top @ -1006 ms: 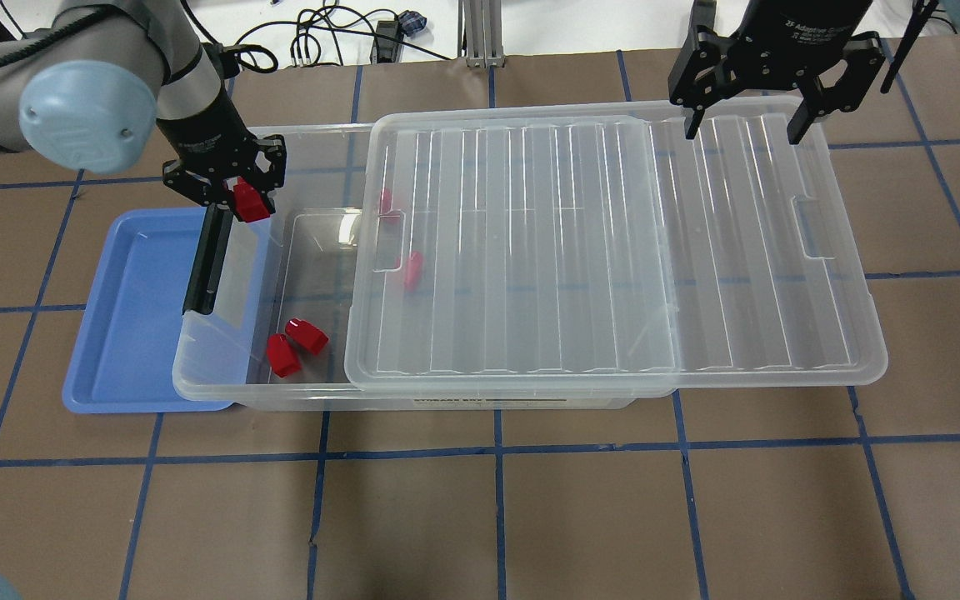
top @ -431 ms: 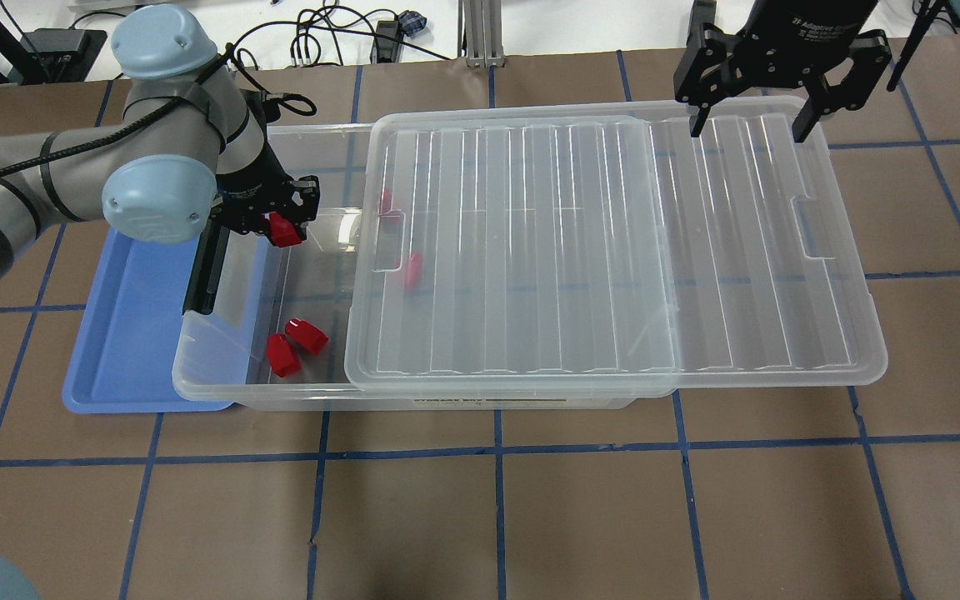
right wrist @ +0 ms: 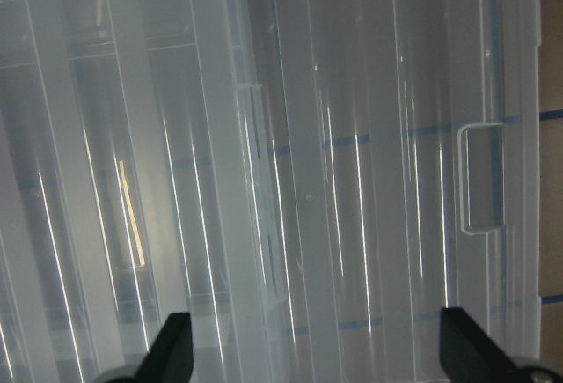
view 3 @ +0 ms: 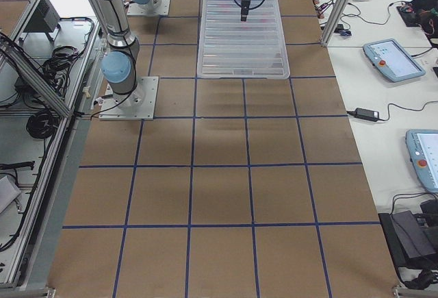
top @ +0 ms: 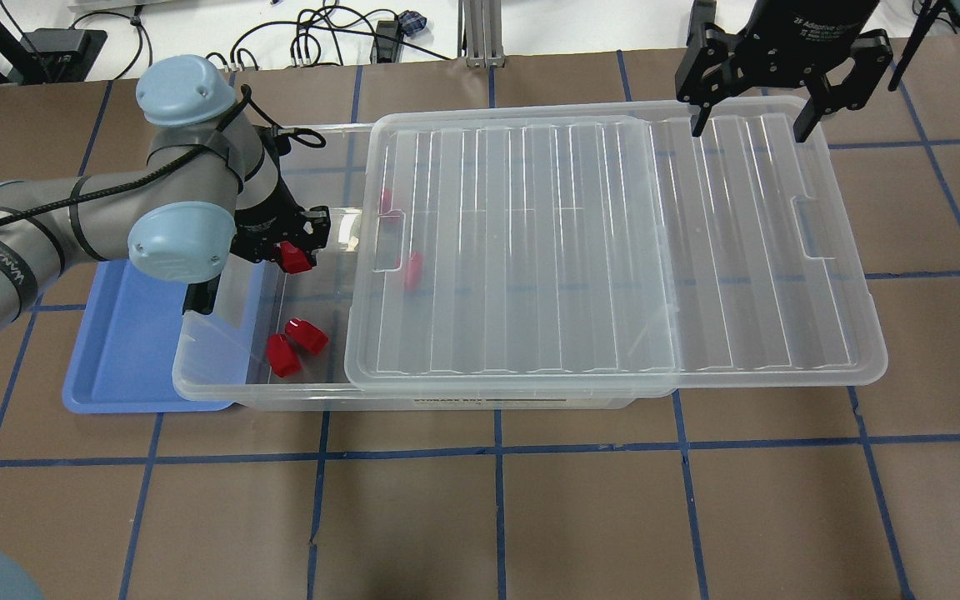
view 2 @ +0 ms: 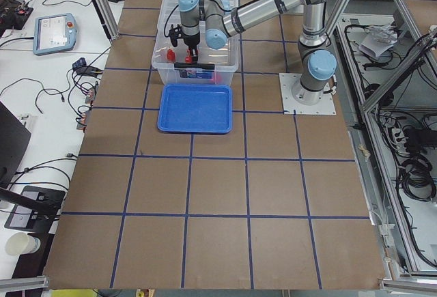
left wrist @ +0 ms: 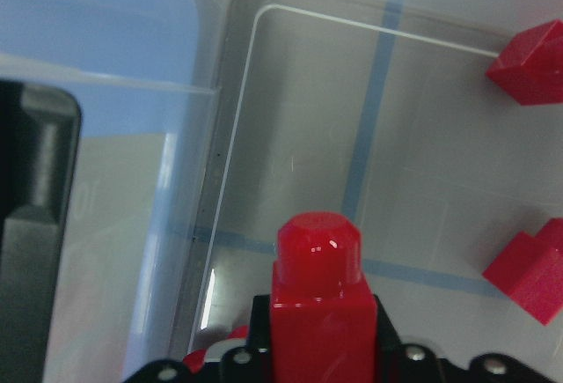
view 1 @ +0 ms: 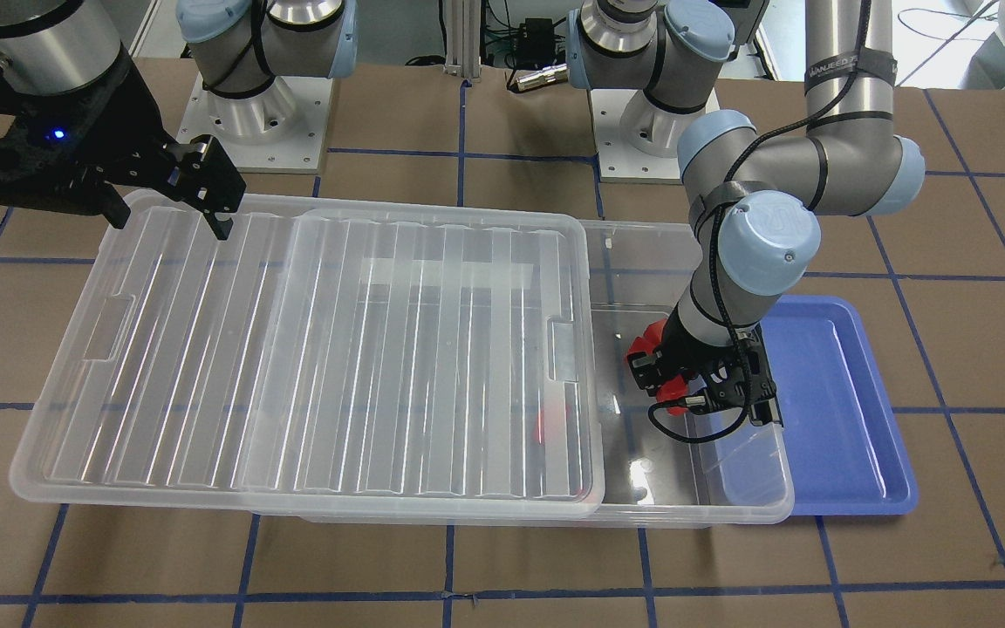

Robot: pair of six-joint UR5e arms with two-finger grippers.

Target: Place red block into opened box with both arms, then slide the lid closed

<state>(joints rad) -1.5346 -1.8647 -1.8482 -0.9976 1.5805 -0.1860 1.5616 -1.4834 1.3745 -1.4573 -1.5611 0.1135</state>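
Pinching red block [left wrist: 318, 304] dead centre, your left gripper [top: 295, 250] hangs over box [top: 280, 392] open end; wrist cam alone shows stud poking out. Right gripper [top: 747, 131] spread over lid [top: 738, 250].

The counter [top: 497, 517] was covered in brown panels divided by blue tape lines. The box [top: 447, 402] was set on it. A blue tray [top: 126, 333] was laid just beside the box's black-barred short end. Behind the box's robot-side long edge, a metal base plate [view 1: 306, 148] and a second plate [view 1: 611, 166] were bolted down.
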